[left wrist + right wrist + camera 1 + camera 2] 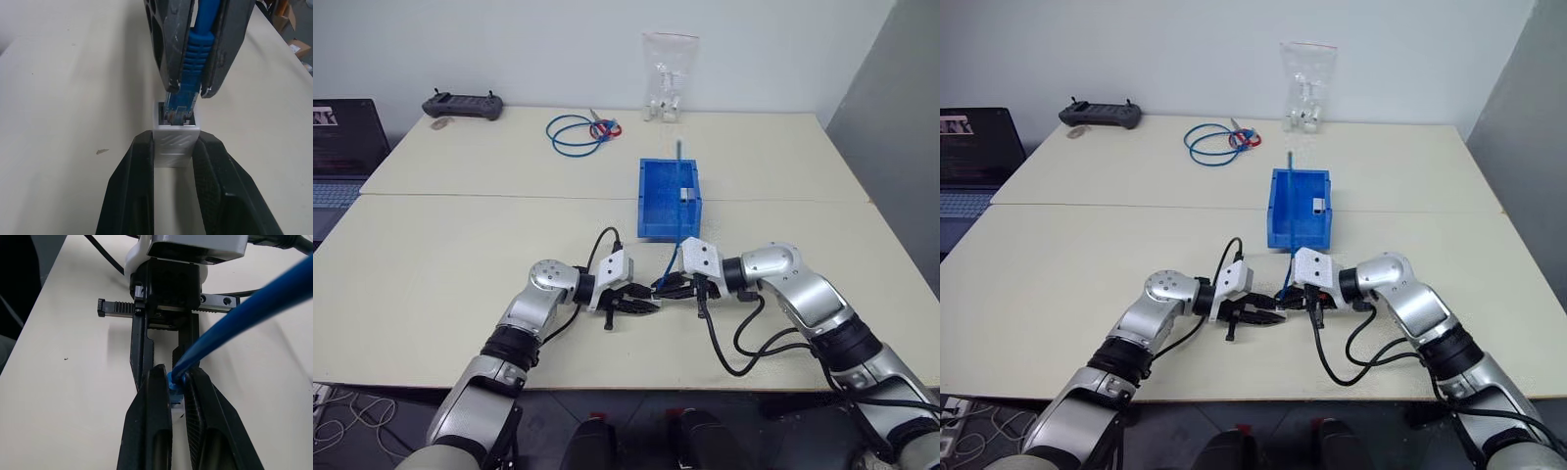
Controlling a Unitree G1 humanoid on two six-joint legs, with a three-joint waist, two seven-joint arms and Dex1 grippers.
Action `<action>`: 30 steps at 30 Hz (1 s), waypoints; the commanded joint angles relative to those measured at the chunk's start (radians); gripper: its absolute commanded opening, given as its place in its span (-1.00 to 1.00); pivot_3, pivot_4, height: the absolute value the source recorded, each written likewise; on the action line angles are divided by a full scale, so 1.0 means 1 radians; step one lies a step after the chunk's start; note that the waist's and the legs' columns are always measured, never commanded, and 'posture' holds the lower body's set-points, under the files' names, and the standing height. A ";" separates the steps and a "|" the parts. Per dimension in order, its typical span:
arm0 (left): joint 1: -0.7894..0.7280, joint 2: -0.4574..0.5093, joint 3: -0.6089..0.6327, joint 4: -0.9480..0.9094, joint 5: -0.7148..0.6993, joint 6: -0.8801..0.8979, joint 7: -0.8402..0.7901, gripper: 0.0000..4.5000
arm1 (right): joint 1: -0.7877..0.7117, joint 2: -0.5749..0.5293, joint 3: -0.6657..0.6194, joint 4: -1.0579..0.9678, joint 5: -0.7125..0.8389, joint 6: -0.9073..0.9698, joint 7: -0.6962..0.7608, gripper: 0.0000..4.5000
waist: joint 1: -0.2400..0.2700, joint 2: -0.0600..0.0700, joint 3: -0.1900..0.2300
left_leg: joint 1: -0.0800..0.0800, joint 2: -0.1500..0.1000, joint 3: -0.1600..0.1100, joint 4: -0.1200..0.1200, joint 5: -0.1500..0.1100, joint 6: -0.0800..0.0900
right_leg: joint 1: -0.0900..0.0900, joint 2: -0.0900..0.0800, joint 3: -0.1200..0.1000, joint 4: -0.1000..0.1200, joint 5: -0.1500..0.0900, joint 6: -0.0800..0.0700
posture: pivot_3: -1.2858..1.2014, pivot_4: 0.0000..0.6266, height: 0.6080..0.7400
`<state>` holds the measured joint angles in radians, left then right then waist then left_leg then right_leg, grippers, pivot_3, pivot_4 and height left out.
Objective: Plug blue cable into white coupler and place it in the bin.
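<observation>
My left gripper [176, 142] is shut on the white coupler [175, 152], a small ribbed block with its socket facing the other hand. Opposite it, my right gripper [190, 90] is shut on the blue cable [191, 58] just behind its plug. The plug tip sits in the mouth of the coupler's socket. Both grippers meet low over the table near its front edge, left gripper [649, 304] and right gripper [666, 287] tip to tip. From the right gripper the cable [673, 257] runs back over the bin [651, 201], a bright-blue tray just beyond the hands.
A small grey block [686, 194] lies inside the bin. Farther back are a coiled blue cable [574, 134], a clear bag of white pieces [668, 73] and a black controller [462, 105]. A laptop [337, 147] sits at the far left.
</observation>
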<state>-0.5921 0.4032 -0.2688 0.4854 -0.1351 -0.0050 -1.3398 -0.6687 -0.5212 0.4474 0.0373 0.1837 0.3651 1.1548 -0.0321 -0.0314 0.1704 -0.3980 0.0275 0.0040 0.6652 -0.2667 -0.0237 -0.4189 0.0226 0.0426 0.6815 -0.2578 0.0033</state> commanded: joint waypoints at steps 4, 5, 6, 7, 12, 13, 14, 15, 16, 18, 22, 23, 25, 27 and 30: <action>0.010 0.008 0.022 -0.066 -0.019 0.014 0.018 -0.67 | -0.061 0.046 0.032 0.060 0.056 0.247 0.088 -0.95 | 0.001 0.000 0.000 | 0.000 0.001 -0.001 0.000 0.000 0.000 | 0.000 -0.002 0.000 0.000 0.001 -0.001 | 0.03 -0.52 1.00; 0.013 0.010 0.024 -0.070 -0.020 0.015 0.022 -0.67 | -0.053 0.041 0.046 0.073 0.032 0.213 0.094 -0.95 | 0.001 0.000 0.000 | 0.000 0.001 -0.001 0.000 0.000 0.000 | 0.000 -0.002 0.000 0.000 0.001 -0.002 | 0.03 -0.52 1.00; 0.017 0.013 0.027 -0.074 -0.020 0.014 0.026 -0.67 | -0.032 0.030 0.061 0.080 0.004 0.171 0.096 -0.95 | 0.001 0.000 0.000 | 0.000 0.001 -0.002 0.000 0.000 0.000 | 0.000 -0.002 0.000 0.000 0.001 -0.002 | 0.03 -0.52 1.00; 0.020 0.016 0.029 -0.077 -0.019 0.014 0.029 -0.67 | -0.018 0.024 0.071 0.085 -0.015 0.142 0.097 -0.95 | 0.001 0.000 0.000 | 0.000 0.001 -0.002 0.000 0.000 0.000 | 0.000 -0.002 0.000 0.000 0.000 -0.002 | 0.03 -0.52 1.00; 0.042 0.029 0.033 -0.102 -0.021 0.022 0.038 -0.67 | 0.067 0.006 0.103 0.066 -0.076 0.060 0.081 -0.95 | 0.000 0.001 -0.001 | 0.000 0.000 -0.001 0.000 0.000 0.000 | 0.000 -0.002 -0.001 0.000 0.000 -0.001 | 0.03 -0.52 1.00; 0.044 0.030 0.032 -0.105 -0.022 0.023 0.039 -0.67 | 0.080 0.008 0.107 0.068 -0.085 0.047 0.078 -0.95 | 0.000 0.001 -0.002 | 0.000 0.000 -0.001 0.000 0.000 0.000 | 0.001 -0.002 -0.001 0.000 0.000 -0.001 | 0.03 -0.52 1.00; 0.046 0.030 0.032 -0.107 -0.021 0.024 0.041 -0.67 | 0.090 0.010 0.111 0.073 -0.096 0.031 0.073 -0.95 | 0.000 0.001 -0.004 | 0.001 0.000 -0.001 0.000 0.000 0.000 | 0.001 -0.002 -0.001 0.000 0.000 -0.001 | 0.03 -0.52 1.00; 0.046 0.030 0.031 -0.108 -0.021 0.025 0.042 -0.67 | 0.097 0.013 0.114 0.080 -0.106 0.018 0.069 -0.95 | 0.000 0.001 -0.005 | 0.001 0.000 -0.001 0.000 0.000 0.000 | 0.001 -0.002 -0.001 0.000 0.000 -0.001 | 0.03 -0.52 1.00; 0.045 0.029 0.030 -0.107 -0.020 0.025 0.043 -0.67 | 0.102 0.019 0.114 0.089 -0.112 0.013 0.061 -0.95 | 0.000 0.001 -0.005 | 0.002 0.000 -0.001 0.000 0.000 0.000 | 0.002 -0.002 -0.001 0.000 0.000 -0.001 | 0.03 -0.52 1.00; 0.041 0.027 0.027 -0.103 -0.019 0.025 0.043 -0.67 | 0.108 0.033 0.112 0.115 -0.123 0.007 0.045 -0.95 | -0.001 0.001 -0.005 | 0.006 0.000 -0.001 -0.001 0.000 0.000 | 0.006 -0.002 -0.001 -0.001 -0.001 0.000 | 0.03 -0.52 1.00; 0.025 0.024 0.029 -0.097 -0.036 0.051 0.025 -0.42 | 0.104 0.057 0.088 0.150 -0.119 0.025 0.024 -0.95 | -0.007 0.001 -0.006 | 0.016 0.001 0.000 -0.003 0.000 0.000 | 0.014 -0.001 0.000 -0.001 -0.004 0.002 | 0.03 -0.52 1.00; 0.025 0.027 0.030 -0.100 -0.042 0.058 0.018 -0.28 | 0.101 0.061 0.078 0.151 -0.114 0.033 0.019 -0.95 | -0.007 0.001 -0.009 | 0.016 0.002 0.000 -0.003 0.000 0.000 | 0.014 0.000 0.000 -0.001 -0.004 0.002 | 0.03 -0.52 1.00; 0.027 0.032 0.030 -0.106 -0.046 0.063 0.013 -0.11 | 0.099 0.065 0.062 0.148 -0.107 0.047 0.013 -0.95 | -0.007 0.002 -0.011 | 0.017 0.002 0.000 -0.003 0.000 0.000 | 0.014 0.000 0.000 -0.001 -0.004 0.001 | 0.03 -0.52 1.00; 0.034 0.040 0.029 -0.115 -0.047 0.066 0.011 0.08 | 0.100 0.069 0.037 0.136 -0.087 0.071 0.004 -0.95 | -0.008 0.004 -0.015 | 0.018 0.002 0.000 -0.003 0.000 0.000 | 0.014 0.002 0.000 -0.001 -0.004 0.001 | 0.03 -0.52 1.00; 0.054 0.058 0.037 -0.151 -0.052 0.084 0.016 0.30 | 0.097 0.087 -0.037 0.083 -0.019 0.168 -0.026 -0.95 | -0.009 0.005 -0.016 | 0.017 0.002 0.000 -0.003 0.000 0.000 | 0.014 0.002 0.001 -0.001 -0.004 0.001 | 0.03 -0.52 1.00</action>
<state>-0.5438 0.4456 -0.2661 0.3855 -0.1596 0.0655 -1.3230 -0.6088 -0.4289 0.3989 0.0900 0.1615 0.4203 1.1493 -0.0408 -0.0268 0.1548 -0.3807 0.0294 0.0037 0.6626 -0.2668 -0.0238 -0.4044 0.0242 0.0441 0.6811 -0.2620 0.0045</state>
